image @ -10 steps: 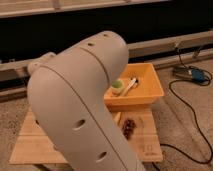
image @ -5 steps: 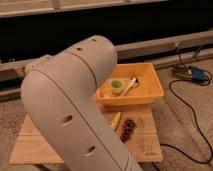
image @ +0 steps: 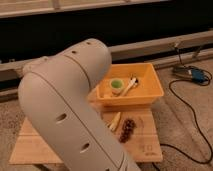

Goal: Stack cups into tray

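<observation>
Arm (image: 65, 115) bends across the foreground beside the tray (image: 152, 97); claw seemingly hidden, state untellable.

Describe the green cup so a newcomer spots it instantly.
Find the orange-yellow tray on the wooden board, beside the big beige arm, whose claw is out of view. Inside the tray, left of its centre, stands the cup. It is the only light green, round thing there; its neighbour is a slim whitish stick-like piece.
</observation>
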